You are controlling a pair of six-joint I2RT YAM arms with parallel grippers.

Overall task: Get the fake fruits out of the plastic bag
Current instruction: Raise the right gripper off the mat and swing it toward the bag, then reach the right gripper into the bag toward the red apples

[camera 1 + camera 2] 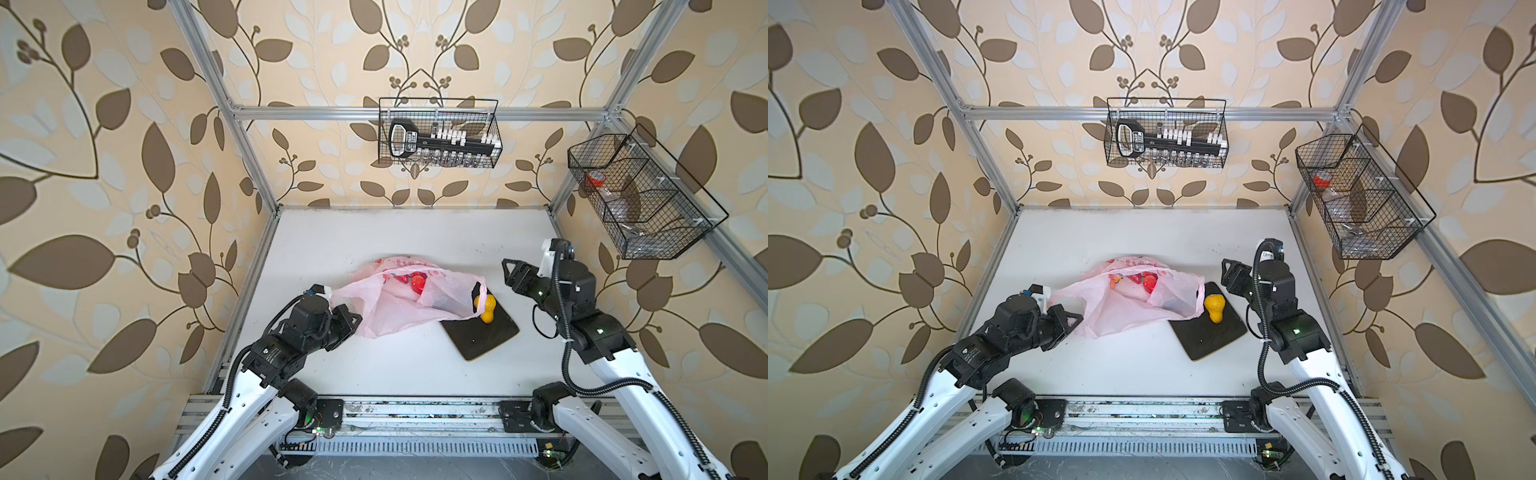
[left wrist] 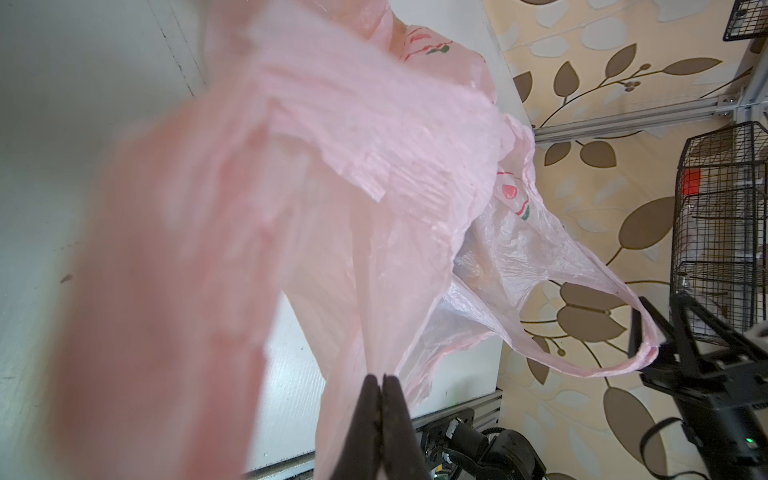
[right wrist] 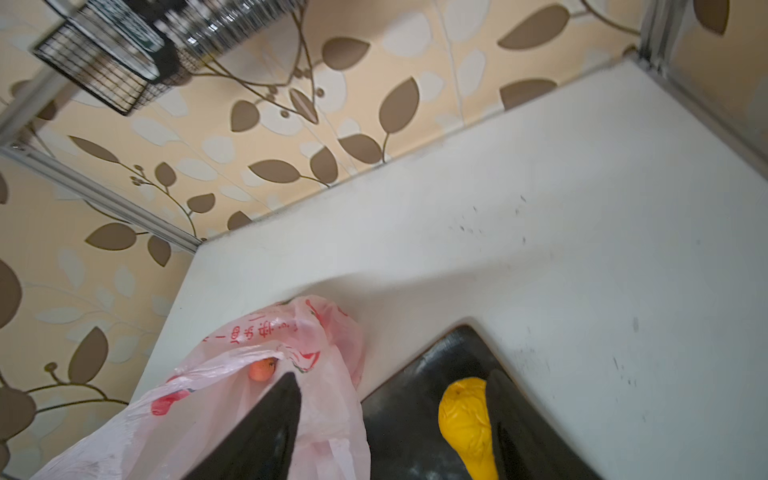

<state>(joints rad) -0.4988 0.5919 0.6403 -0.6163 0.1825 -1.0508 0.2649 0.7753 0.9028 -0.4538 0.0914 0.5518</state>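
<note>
**Bag mouth held up, one fruit out**

Left gripper (image 2: 381, 380) is clamped on a fold of the plastic bag (image 1: 386, 307), lifting the near side so the mouth gapes toward the right arm. Right gripper (image 1: 509, 272) hangs above the table (image 1: 374, 365) with its jaws spread wide and nothing between them, near the far corner of the dark tray (image 1: 486, 340).

The step in hand looks like the reach back in for another fruit. To do it well, the right gripper should enter through the open mouth rather than over the loose handle, come down on a fruit with the jaws on either side of its widest part, and close on plastic fruit alone – thin film caught in the pinch would drag the whole bag along. The left pinch should hold taut and high so the opening does not sag shut.

Counted:
- One yellow knobbed fruit (image 1: 1214, 307) lies out of the bag on the tray, just beside the bag's edge.
- One small orange round fruit (image 3: 262, 369) sits inside.
- At least one red strawberry (image 1: 417, 283) is inside; more may lie beside it, but film and printed red logos blur the count.
- One bag, one tray.
</note>
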